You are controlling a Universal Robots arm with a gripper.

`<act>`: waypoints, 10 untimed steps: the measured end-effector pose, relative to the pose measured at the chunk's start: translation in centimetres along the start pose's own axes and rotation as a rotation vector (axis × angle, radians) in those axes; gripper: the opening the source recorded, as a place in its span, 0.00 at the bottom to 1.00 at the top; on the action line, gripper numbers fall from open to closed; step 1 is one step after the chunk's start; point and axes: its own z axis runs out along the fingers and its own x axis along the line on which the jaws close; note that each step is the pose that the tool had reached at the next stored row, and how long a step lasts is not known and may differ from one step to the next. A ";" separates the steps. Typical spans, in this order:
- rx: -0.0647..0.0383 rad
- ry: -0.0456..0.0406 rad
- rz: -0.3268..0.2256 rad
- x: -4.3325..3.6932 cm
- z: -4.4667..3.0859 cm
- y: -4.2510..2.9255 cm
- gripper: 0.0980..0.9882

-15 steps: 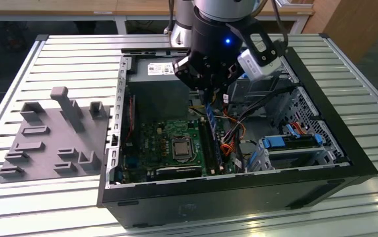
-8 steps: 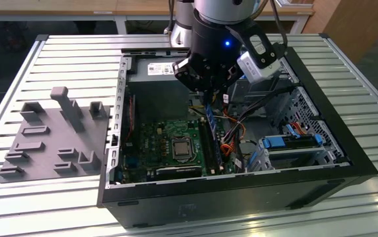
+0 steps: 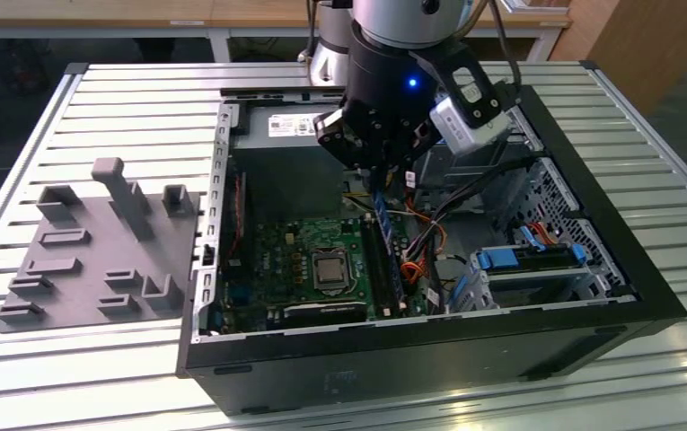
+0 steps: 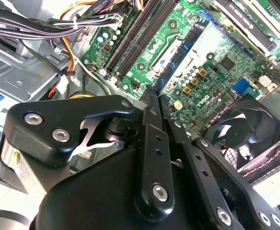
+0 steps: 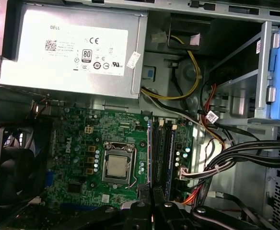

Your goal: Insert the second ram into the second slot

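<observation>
Second ram (image 3: 381,214) (thin blue PCB)

Exterior view: bright, even overhead light. The counter (image 3: 648,395) slats glare near the front, and the case (image 3: 439,364) interior is noticeably dimmer. First wrist view: power supply (image 5: 73,52) well lit, fan (image 5: 8,167) corner dark. Second wrist view: gripper (image 4: 157,93) near-black, with small highlights on its screws.
</observation>
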 end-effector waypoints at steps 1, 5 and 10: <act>0.000 0.0000 0.000 0.00 0.04 0.00 0.04; 0.001 0.0001 0.000 0.00 0.17 -0.01 0.04; 0.002 0.0002 0.000 0.00 0.33 -0.02 0.04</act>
